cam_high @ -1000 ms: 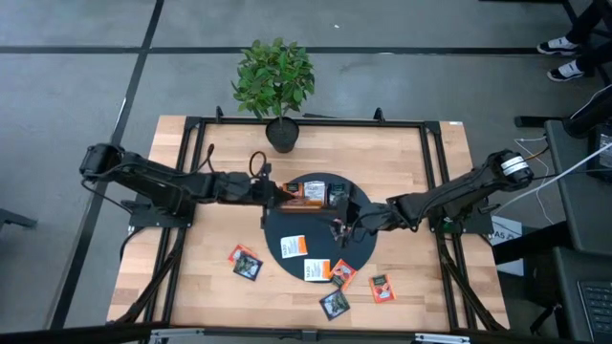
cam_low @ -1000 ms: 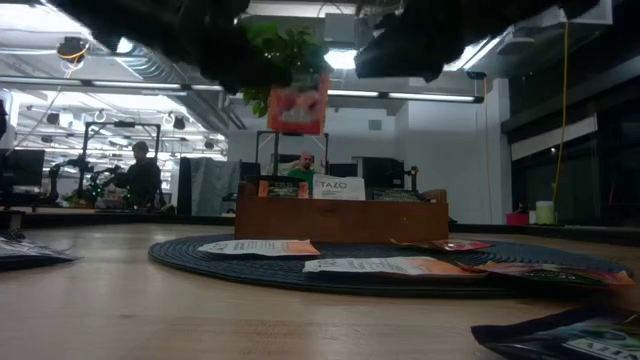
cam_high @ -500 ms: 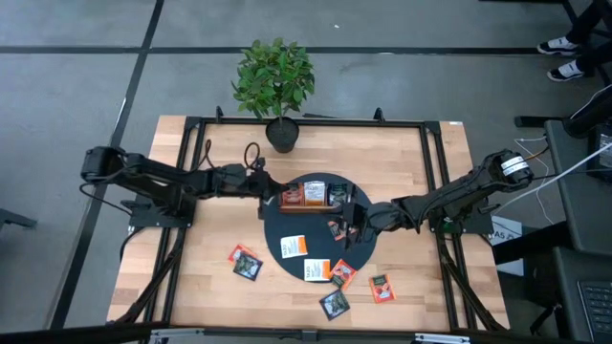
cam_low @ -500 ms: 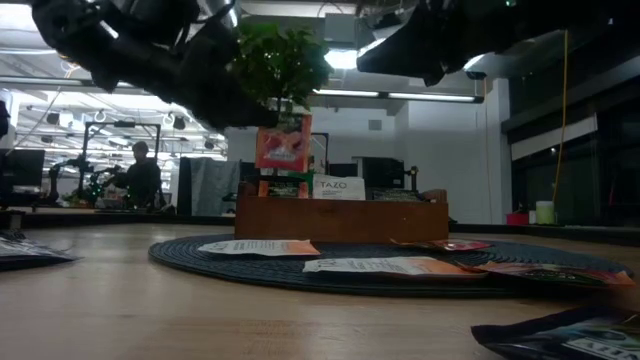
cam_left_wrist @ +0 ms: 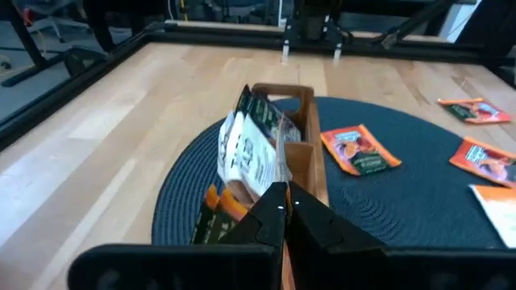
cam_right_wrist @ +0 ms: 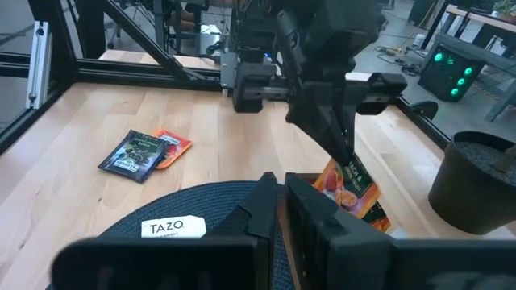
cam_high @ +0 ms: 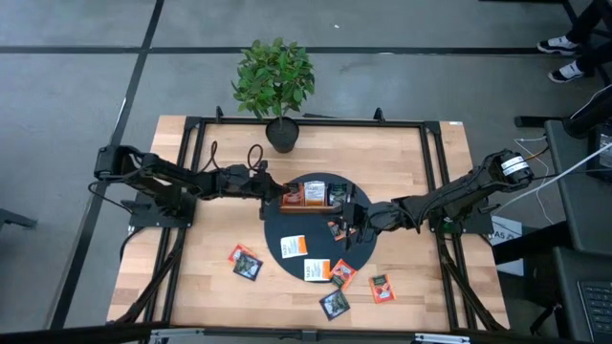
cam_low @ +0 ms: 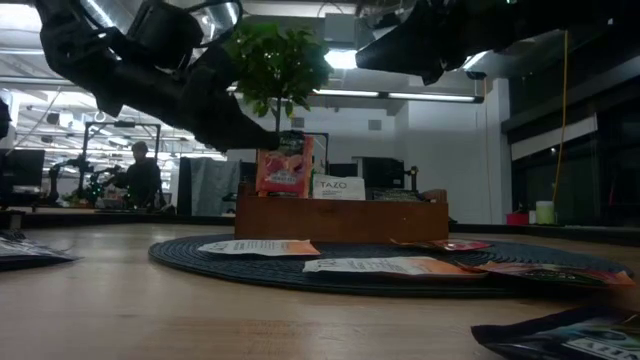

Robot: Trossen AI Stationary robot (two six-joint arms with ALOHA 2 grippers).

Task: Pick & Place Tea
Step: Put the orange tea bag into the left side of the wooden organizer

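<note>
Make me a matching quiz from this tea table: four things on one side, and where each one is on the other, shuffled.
Things:
1. potted plant
2. wooden tray
3. orange sachet
4. white sachet

Places or states:
A. lying flat on the dark mat
B. pinched in the left gripper, at the tray's end
C. standing at the table's far edge
D. holding upright sachets

Pairs: 1-C, 2-D, 3-B, 4-A

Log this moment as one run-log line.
left gripper: shut on orange sachet, over tray end | right gripper: shut, over mat
</note>
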